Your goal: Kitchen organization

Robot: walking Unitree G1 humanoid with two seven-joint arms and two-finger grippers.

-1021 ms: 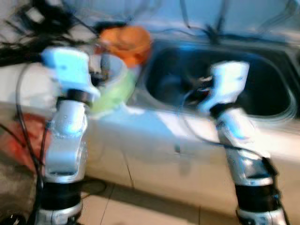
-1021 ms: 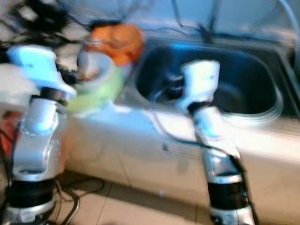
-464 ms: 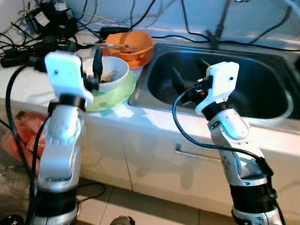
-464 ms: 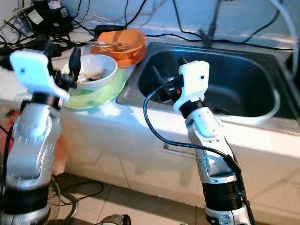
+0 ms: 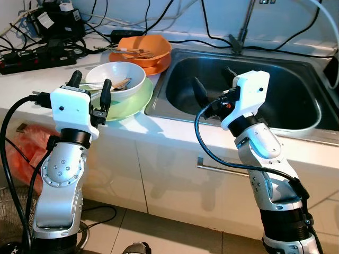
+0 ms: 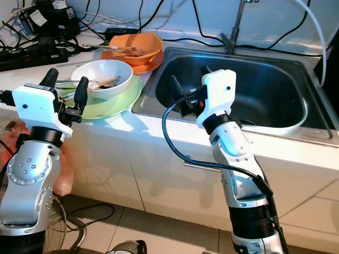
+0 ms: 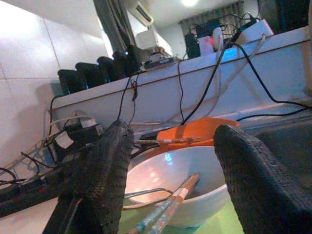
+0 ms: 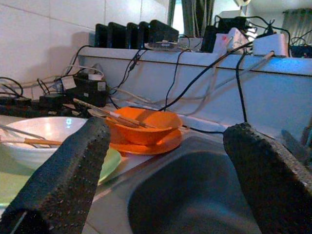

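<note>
Left gripper point(image 5: 91, 90) spread wide, empty, just short of white bowl point(image 5: 115, 80) at its 8 o'clock, stacked on green plate point(image 5: 127, 103) on table point(image 5: 159, 127). Best to straddle the rim squarely, avoiding chopsticks point(image 5: 121, 84). Right gripper point(image 5: 212, 84) splayed, empty, over sink point(image 5: 275, 95).

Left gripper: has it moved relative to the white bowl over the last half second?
Yes. The left gripper has dropped and pulled back toward the counter's front edge; it was raised beside the white bowl, now sits lower, in front of it.
</note>
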